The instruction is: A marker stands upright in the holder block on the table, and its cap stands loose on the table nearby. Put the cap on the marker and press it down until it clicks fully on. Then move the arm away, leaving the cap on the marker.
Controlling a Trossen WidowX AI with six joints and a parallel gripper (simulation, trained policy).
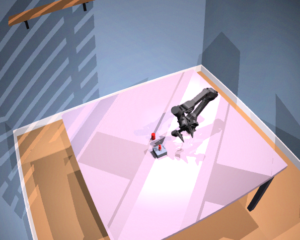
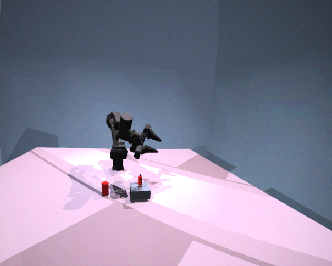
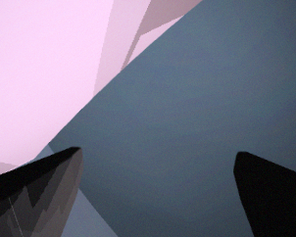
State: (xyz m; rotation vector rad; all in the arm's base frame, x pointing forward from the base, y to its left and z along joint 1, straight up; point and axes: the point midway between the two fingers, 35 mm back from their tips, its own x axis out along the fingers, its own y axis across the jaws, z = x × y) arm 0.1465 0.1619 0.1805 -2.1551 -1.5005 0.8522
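The red marker point(image 1: 159, 147) point(image 2: 139, 179) stands upright in the grey holder block point(image 1: 161, 154) point(image 2: 140, 194), its dark tip bare and pointing up. The red cap point(image 1: 153, 136) point(image 2: 105, 188) stands upright on the table beside the block, to its left in the exterior view, apart from it. My gripper point(image 1: 188, 139) point(image 2: 159, 145) point(image 3: 160, 161) is open and empty. It is in the air above the table, to the right of the block in the top view, touching neither marker nor cap. The wrist view shows neither the marker nor the cap.
The pink table point(image 1: 120, 159) point(image 2: 72, 221) has bright light and shadow bands across it. The arm's base is on the table's far side in the exterior view. Blue walls stand behind the table, and a wooden shelf point(image 1: 49, 11) hangs at the upper left.
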